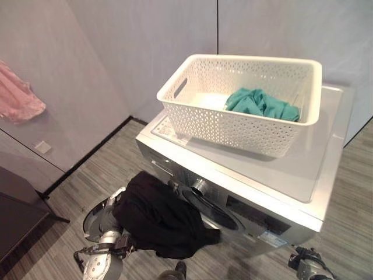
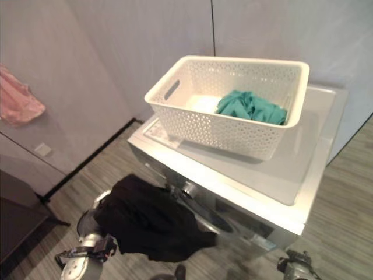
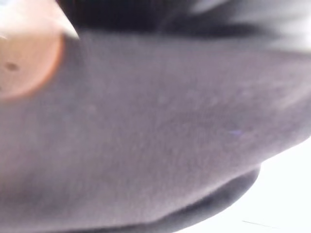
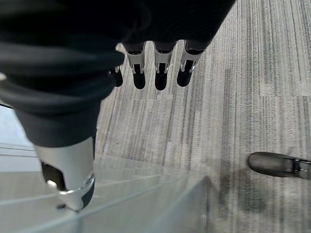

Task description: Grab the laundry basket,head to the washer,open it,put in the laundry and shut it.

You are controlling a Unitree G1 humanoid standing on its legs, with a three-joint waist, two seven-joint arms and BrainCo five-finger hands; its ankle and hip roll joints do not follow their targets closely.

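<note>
Black garment [image 1: 157,216] blocks washer [image 1: 280,175] door opening (drum access obstructed); basket [image 1: 245,102] occupies washer top.

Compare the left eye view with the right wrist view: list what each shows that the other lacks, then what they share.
Left eye view alone: the white basket standing on the washer's top with a teal garment inside, a black garment held at the washer's door opening by the left arm, and a pink cloth on the wall.

Right wrist view alone: the right hand's fingers up close, straight and holding nothing.

Both: the grey striped floor, the right hand and a dark shoe.
</note>
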